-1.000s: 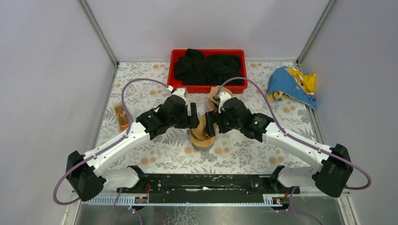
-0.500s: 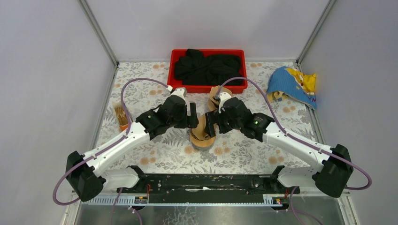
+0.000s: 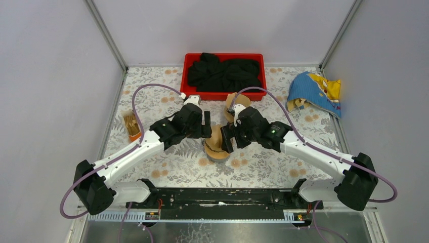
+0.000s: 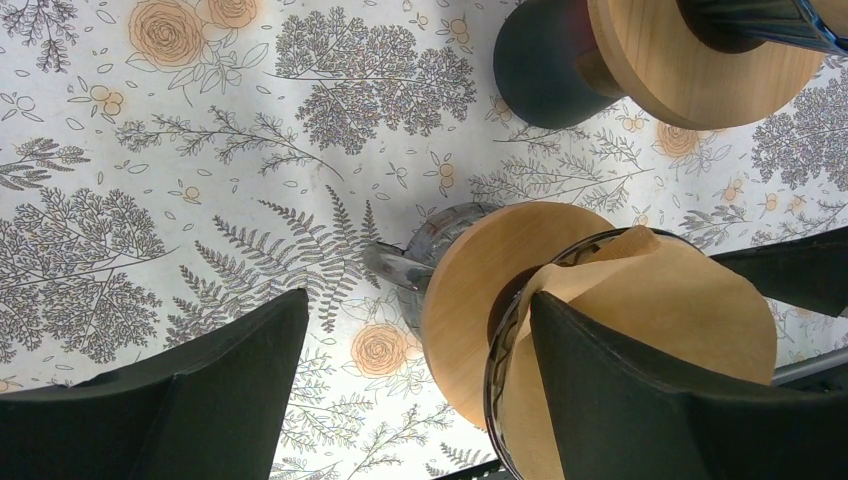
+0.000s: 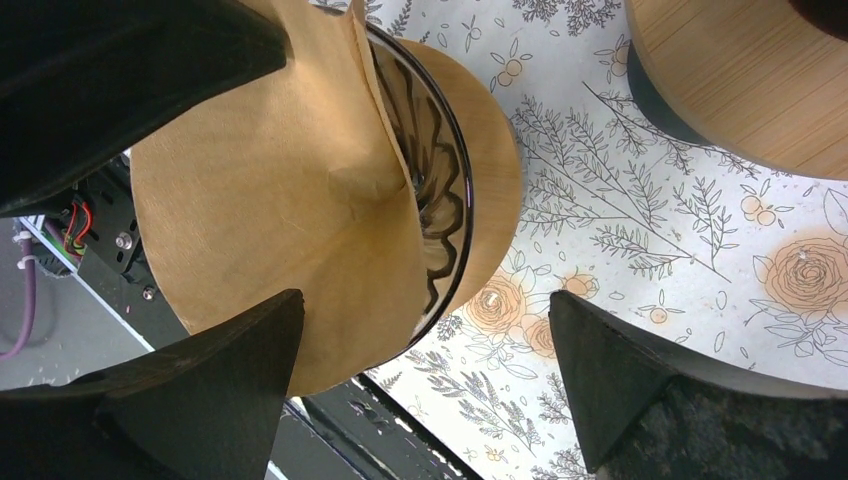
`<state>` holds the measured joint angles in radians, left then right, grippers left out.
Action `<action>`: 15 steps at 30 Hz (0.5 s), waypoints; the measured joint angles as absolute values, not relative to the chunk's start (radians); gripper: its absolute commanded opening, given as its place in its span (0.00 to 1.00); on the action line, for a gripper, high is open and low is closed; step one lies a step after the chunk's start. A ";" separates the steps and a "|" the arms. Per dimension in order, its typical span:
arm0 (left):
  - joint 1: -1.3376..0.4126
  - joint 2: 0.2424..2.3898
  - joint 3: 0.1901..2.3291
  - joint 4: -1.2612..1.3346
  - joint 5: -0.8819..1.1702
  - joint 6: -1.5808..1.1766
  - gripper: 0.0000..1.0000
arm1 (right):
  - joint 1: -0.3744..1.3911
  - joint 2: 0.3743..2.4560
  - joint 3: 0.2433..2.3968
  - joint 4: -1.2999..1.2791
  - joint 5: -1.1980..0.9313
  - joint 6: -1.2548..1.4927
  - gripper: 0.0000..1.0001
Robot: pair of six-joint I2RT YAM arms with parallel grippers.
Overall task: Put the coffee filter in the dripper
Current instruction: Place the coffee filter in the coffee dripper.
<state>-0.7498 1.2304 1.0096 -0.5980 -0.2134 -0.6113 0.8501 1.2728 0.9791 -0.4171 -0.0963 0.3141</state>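
Observation:
The glass dripper (image 3: 216, 150) with a wooden collar (image 4: 470, 300) stands on the table between my two grippers. The brown paper coffee filter (image 5: 270, 220) sits in its cone and sticks out past the glass rim (image 5: 432, 190). My left gripper (image 4: 420, 395) is open, with one finger over the filter (image 4: 690, 310) and the other over the tablecloth. My right gripper (image 5: 425, 385) is also open and straddles the rim the same way from the opposite side. Neither gripper pinches the paper. In the top view the left gripper (image 3: 206, 126) and the right gripper (image 3: 226, 136) crowd the dripper.
A second dripper on a wooden disc (image 3: 238, 104) stands just behind. At the back is a red tray (image 3: 185, 76) with black cloth in it. A blue and yellow cloth (image 3: 316, 91) lies back right. A small brown and orange object (image 3: 131, 125) lies at the left. Grey walls close in the sides.
Both wrists have shifted slightly around the dripper, the right one a little toward the front. The jaws stay wide, and the filter stays in the cone.

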 measured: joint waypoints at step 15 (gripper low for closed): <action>-0.750 1.230 1.009 -0.598 -0.191 -0.609 0.87 | 0.850 1.337 1.022 -0.337 0.014 0.365 0.99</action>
<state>-0.7498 1.2304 1.0092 -0.5976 -0.1905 -0.6094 0.8501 1.3373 1.0222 -0.3370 0.0135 0.3649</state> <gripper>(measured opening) 0.871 0.993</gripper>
